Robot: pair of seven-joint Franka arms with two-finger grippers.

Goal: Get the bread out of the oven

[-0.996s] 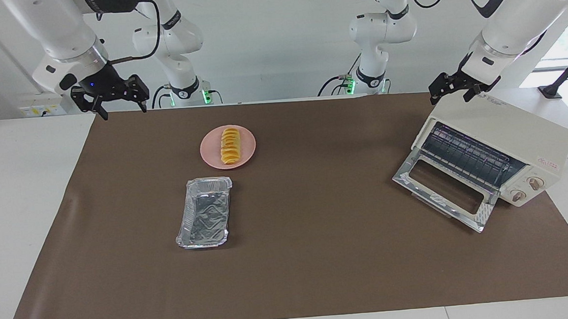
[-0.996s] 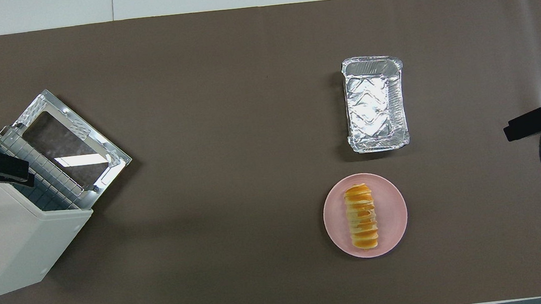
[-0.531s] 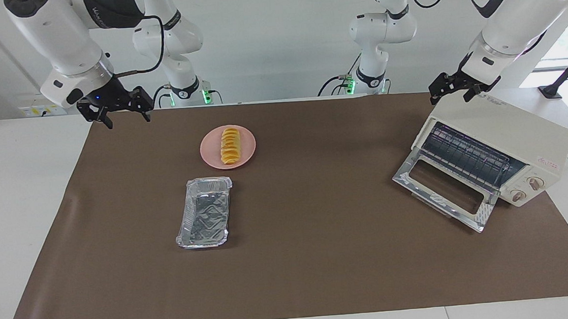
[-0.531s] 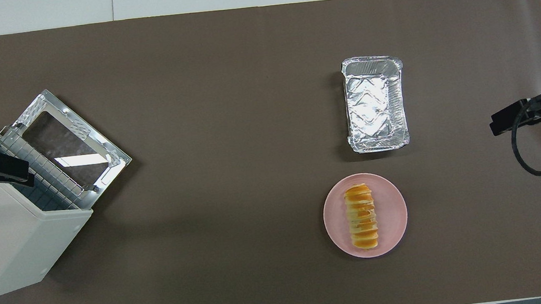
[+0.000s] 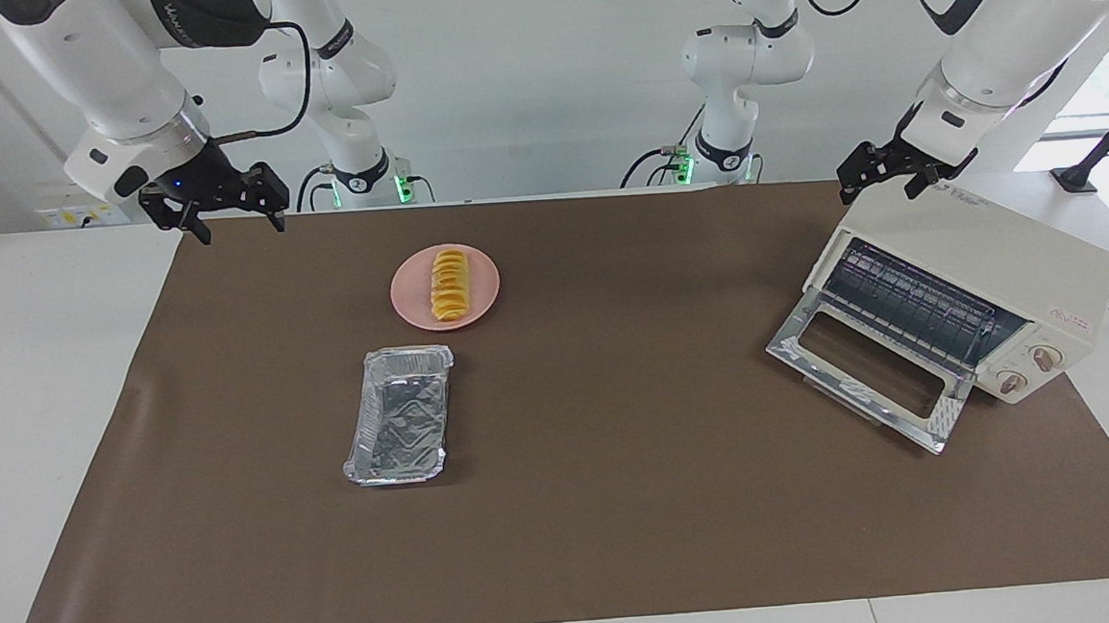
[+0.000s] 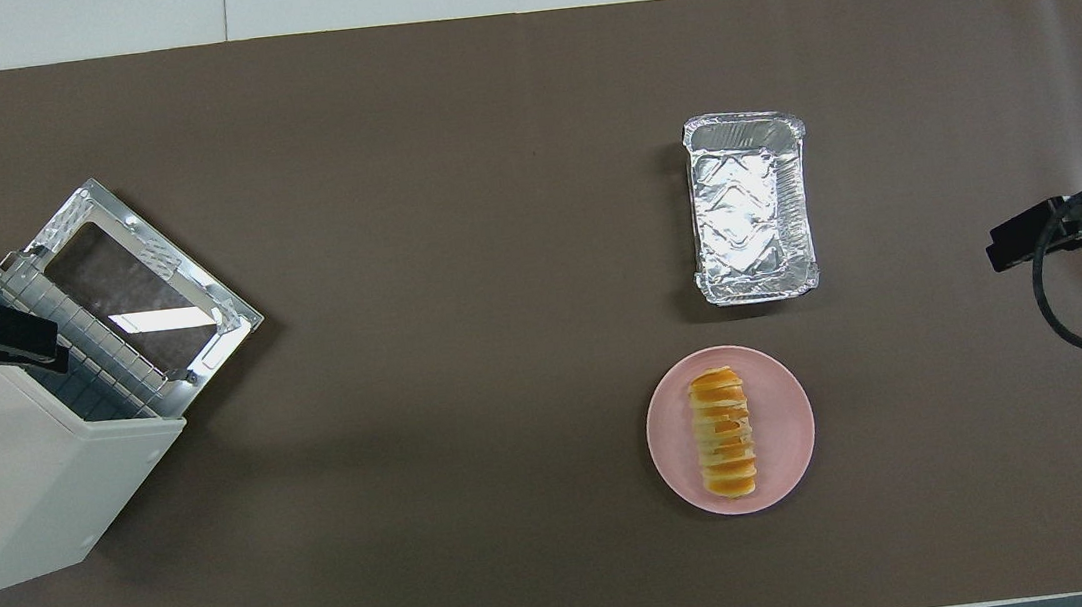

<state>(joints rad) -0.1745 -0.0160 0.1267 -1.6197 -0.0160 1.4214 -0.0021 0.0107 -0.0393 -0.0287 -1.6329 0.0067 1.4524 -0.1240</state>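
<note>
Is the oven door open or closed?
Open. The oven has its glass door folded down flat in front of it, so the wire rack inside shows, with no bread on it.

A robotics lab: white robot arms (image 5: pixel 338 84) ring a brown-matted table (image 5: pixel 624 500).

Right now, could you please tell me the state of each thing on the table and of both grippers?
oven: door folded down, rack bare
bread: lying on the plate
plate: holds the bread
foil tray: empty
left gripper: jaws open, over the oven's top
right gripper: jaws open, holding nothing, over the mat's edge
</note>
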